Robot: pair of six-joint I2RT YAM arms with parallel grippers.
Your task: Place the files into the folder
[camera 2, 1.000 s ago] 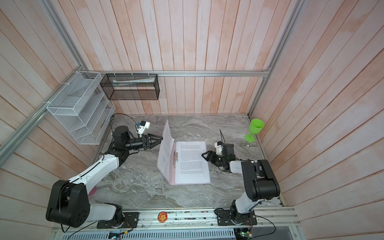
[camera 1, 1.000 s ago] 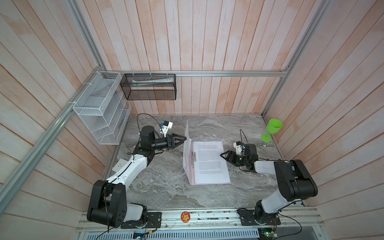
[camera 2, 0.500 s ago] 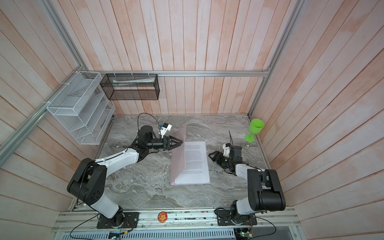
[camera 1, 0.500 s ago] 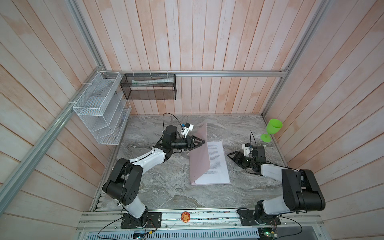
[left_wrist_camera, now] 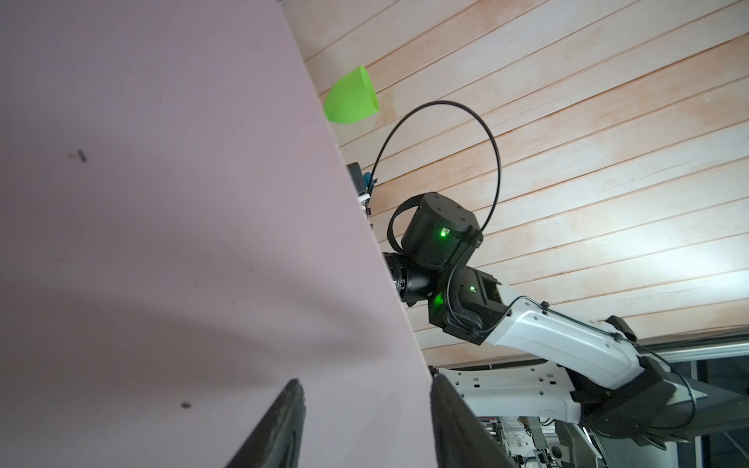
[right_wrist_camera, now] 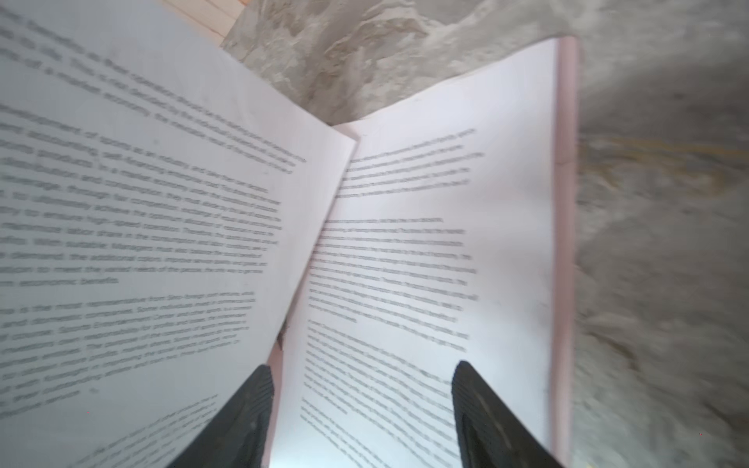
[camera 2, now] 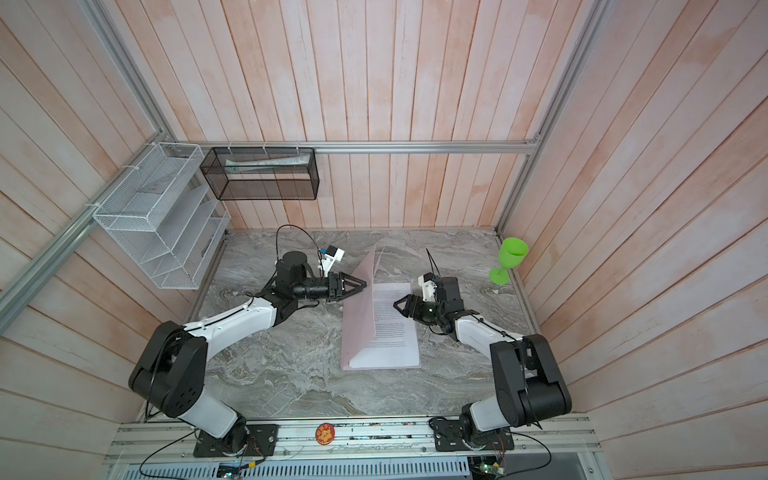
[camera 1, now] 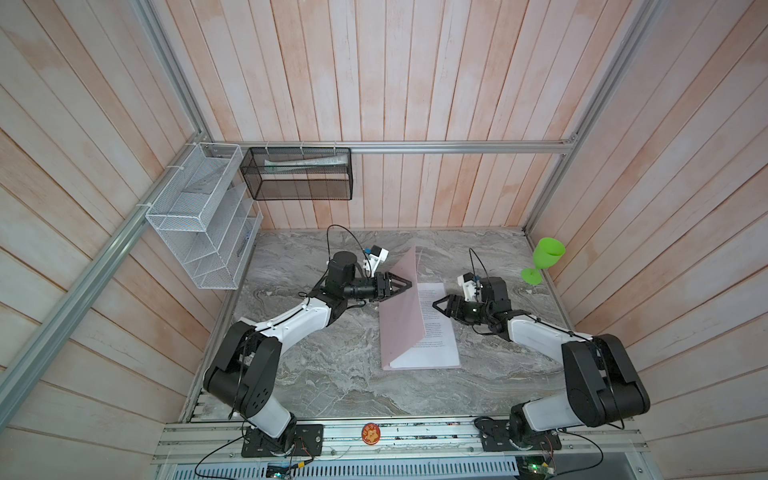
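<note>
The pale pink folder (camera 1: pixel 400 320) (camera 2: pixel 358 324) lies in the middle of the marble table, its cover raised and leaning over the files (camera 1: pixel 436 332) (camera 2: pixel 395 332), white printed sheets on its lower half. My left gripper (camera 1: pixel 409 284) (camera 2: pixel 365 284) is open, its tips against the cover's outer face (left_wrist_camera: pixel 162 202); in the left wrist view the left gripper (left_wrist_camera: pixel 367 381) stands at the cover's edge. My right gripper (camera 1: pixel 435 304) (camera 2: pixel 395 304) is open over the files' right edge. In the right wrist view, the right gripper (right_wrist_camera: pixel 362 364) spans a flat sheet (right_wrist_camera: pixel 425 243), and another sheet (right_wrist_camera: pixel 121 202) rises with the cover.
A green plastic goblet (camera 1: pixel 544 259) (camera 2: pixel 509 259) stands at the table's far right edge. A white wire rack (camera 1: pixel 199 224) and a black mesh basket (camera 1: pixel 299 174) hang on the walls at the back left. Wooden walls close in three sides.
My left gripper has moved right, pushing the cover from leaning left to tilting over the files. The right gripper drew back right, then returned to the files' edge, its jaws slightly narrower.
</note>
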